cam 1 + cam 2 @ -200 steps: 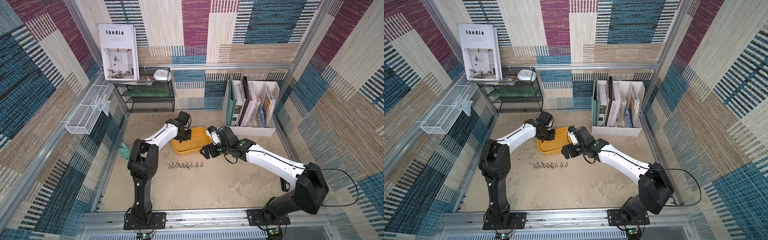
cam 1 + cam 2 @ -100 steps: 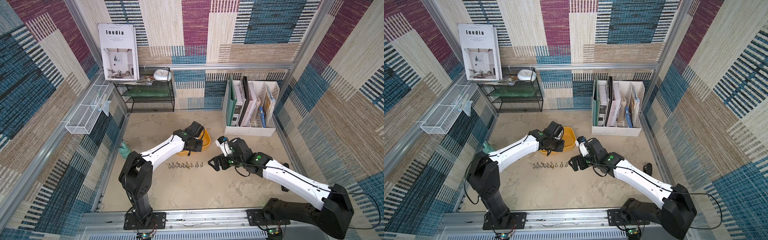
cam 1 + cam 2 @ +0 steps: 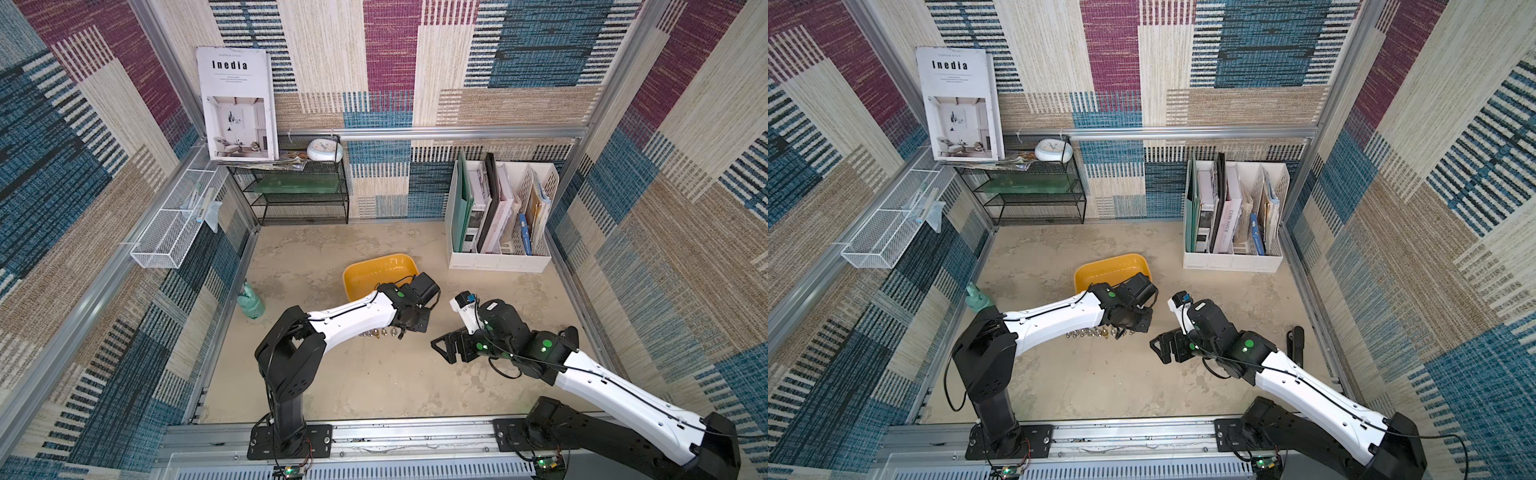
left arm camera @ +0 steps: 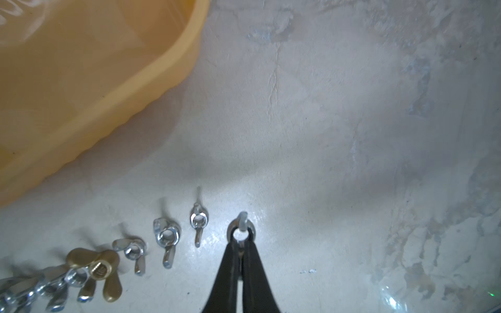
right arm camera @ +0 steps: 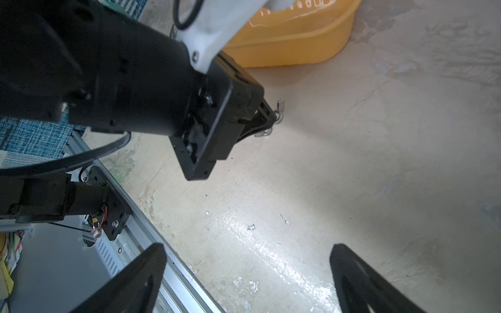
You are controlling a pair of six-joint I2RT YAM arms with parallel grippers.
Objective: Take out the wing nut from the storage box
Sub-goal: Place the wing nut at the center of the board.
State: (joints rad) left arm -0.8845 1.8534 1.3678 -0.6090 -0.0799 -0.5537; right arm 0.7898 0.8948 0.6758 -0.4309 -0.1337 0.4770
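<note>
Beside storage box point(image 4: 162, 89) we see left end effector point(image 4: 241, 242) low, clenched on wing nut point(image 4: 242, 230); right end effector point(image 5: 246, 260) released, hovering nearby

Bright even daylight; wrist views soft, glare on floor point(image 5: 260, 244).

The mottled beige surface point(image 3: 374, 386) carries a yellow storage box point(image 3: 374, 276) mid-scene, and just near of it a row of wing nuts point(image 3: 380, 333), silver and brass. A white file organizer point(image 3: 498, 262) stands far right and a black wire rack point(image 3: 305, 208) far left. A green spray bottle point(image 3: 250, 301) sits at the left edge.
</note>
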